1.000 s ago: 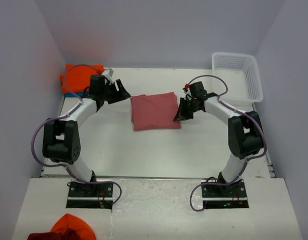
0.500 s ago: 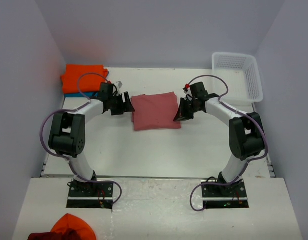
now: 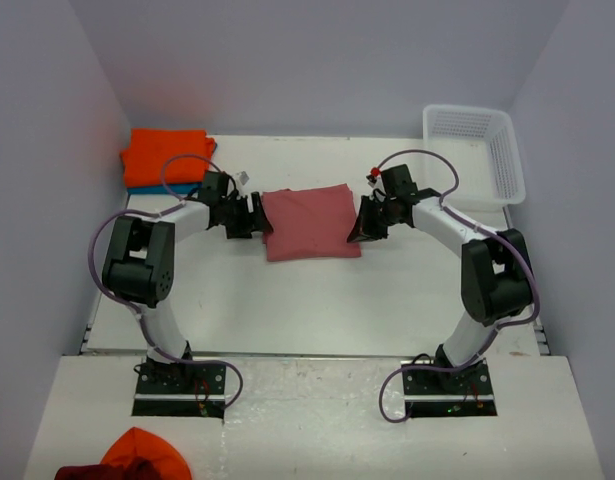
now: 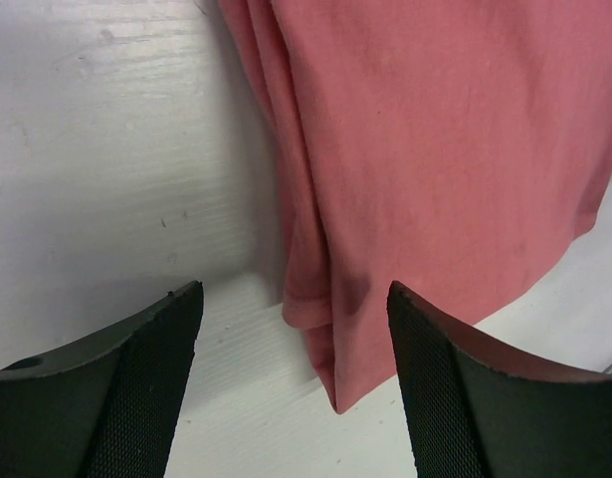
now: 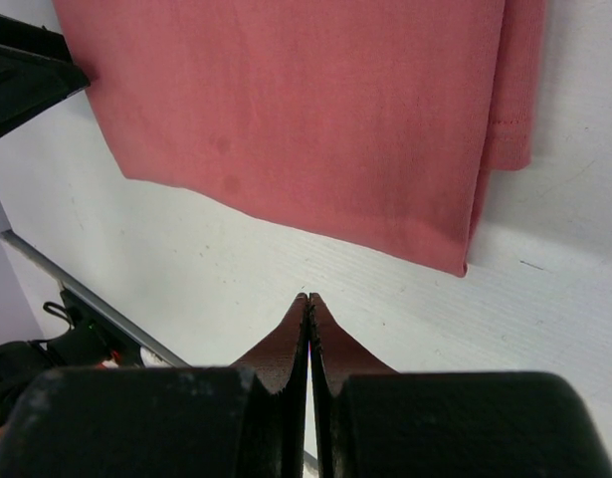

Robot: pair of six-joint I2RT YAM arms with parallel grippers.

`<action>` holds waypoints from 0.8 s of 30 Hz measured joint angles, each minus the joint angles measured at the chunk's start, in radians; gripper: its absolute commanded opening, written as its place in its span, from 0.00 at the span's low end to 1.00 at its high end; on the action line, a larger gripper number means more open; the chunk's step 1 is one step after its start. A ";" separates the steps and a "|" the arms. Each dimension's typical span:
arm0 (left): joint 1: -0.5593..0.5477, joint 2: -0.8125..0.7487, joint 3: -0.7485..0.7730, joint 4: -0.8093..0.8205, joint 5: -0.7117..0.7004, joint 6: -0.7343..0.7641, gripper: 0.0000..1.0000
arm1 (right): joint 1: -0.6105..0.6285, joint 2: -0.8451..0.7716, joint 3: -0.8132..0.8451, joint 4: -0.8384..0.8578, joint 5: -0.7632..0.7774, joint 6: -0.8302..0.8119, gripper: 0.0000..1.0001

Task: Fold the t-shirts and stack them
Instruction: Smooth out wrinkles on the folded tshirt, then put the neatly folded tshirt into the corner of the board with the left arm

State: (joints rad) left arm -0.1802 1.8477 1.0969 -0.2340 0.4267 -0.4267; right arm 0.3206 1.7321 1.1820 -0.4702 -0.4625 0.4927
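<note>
Flanking the folded salmon t-shirt, left end effector spread; right end effector pressed together.

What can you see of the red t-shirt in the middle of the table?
The salmon-red t-shirt is soft cloth, folded into a flat, roughly square pad with layered edges. It lies on the white table. The open left gripper brackets its left edge. The shut right gripper points at its right edge, held well above it.

table | salmon tee centre | teal tee far-left | basket far-right
</note>
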 measured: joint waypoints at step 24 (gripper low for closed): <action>-0.035 0.052 0.012 0.100 0.061 -0.035 0.74 | 0.000 -0.011 -0.020 0.004 0.002 0.000 0.00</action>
State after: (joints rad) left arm -0.2153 1.8996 1.1091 -0.1345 0.4877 -0.4622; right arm 0.3202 1.7206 1.1622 -0.4664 -0.4610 0.4927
